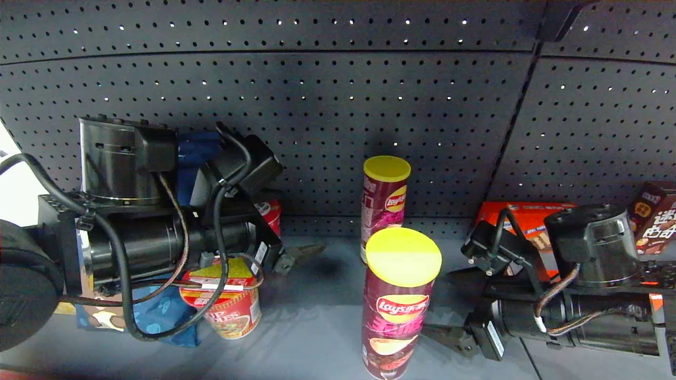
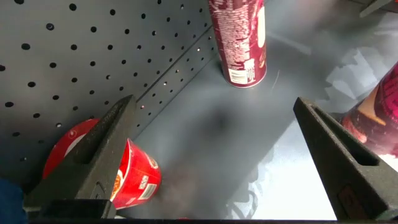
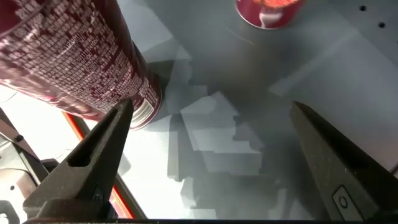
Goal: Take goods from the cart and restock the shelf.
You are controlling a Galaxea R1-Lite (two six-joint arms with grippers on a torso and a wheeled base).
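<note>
Two maroon chip cans with yellow lids stand on the grey shelf (image 1: 317, 327). One can (image 1: 385, 208) is at the back by the pegboard, and the other can (image 1: 398, 316) is near the front edge. My left gripper (image 1: 298, 256) hangs over the shelf, left of the cans. In the left wrist view it (image 2: 217, 143) is open and empty, with a red noodle cup (image 2: 134, 177) by one finger and the back can (image 2: 239, 40) beyond. My right gripper (image 1: 441, 335) is just right of the front can. In the right wrist view it (image 3: 211, 130) is open, and the front can (image 3: 74, 56) stands beside one fingertip.
A noodle cup (image 1: 232, 303) stands under my left arm, with a second red cup (image 1: 270, 214) behind and blue packets (image 1: 158, 322) at the left. An orange box (image 1: 520, 216) and a brown snack box (image 1: 655, 211) sit at the right. The pegboard wall (image 1: 338, 105) closes the back.
</note>
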